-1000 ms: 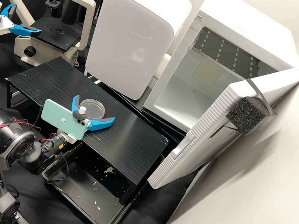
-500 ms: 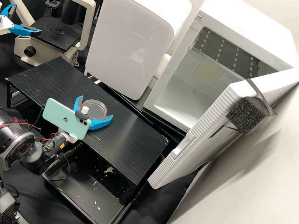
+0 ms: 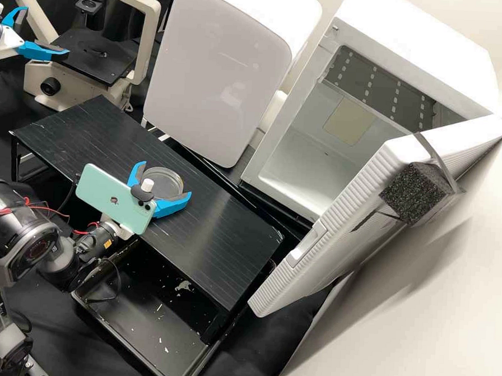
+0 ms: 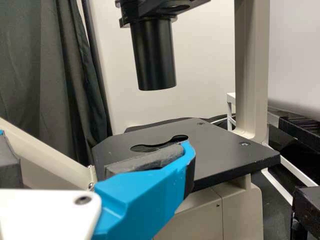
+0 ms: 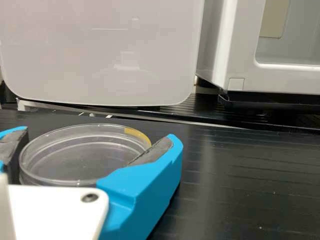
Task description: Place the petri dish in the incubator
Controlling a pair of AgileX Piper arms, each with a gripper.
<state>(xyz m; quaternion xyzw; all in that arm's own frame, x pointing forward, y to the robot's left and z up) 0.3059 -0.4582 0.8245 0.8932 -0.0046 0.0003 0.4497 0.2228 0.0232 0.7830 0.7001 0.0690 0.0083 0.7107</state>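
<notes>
- Right hand [image 3: 166, 179]: gripping petri dish [image 5: 82, 157], fingers part-spread; grasp seemingly concluding.
- Left hand [image 3: 46, 32]: standing wide, holding nothing.
- Next: lifting level, carrying toward open incubator [image 3: 415, 56] beyond right hand.

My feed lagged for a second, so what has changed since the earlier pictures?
The right end effector has closed in on the petri dish and appears to have taken hold of it. Both have shifted a little toward the high view's right. The left end effector stayed put, open, and the white door stayed open.
</notes>
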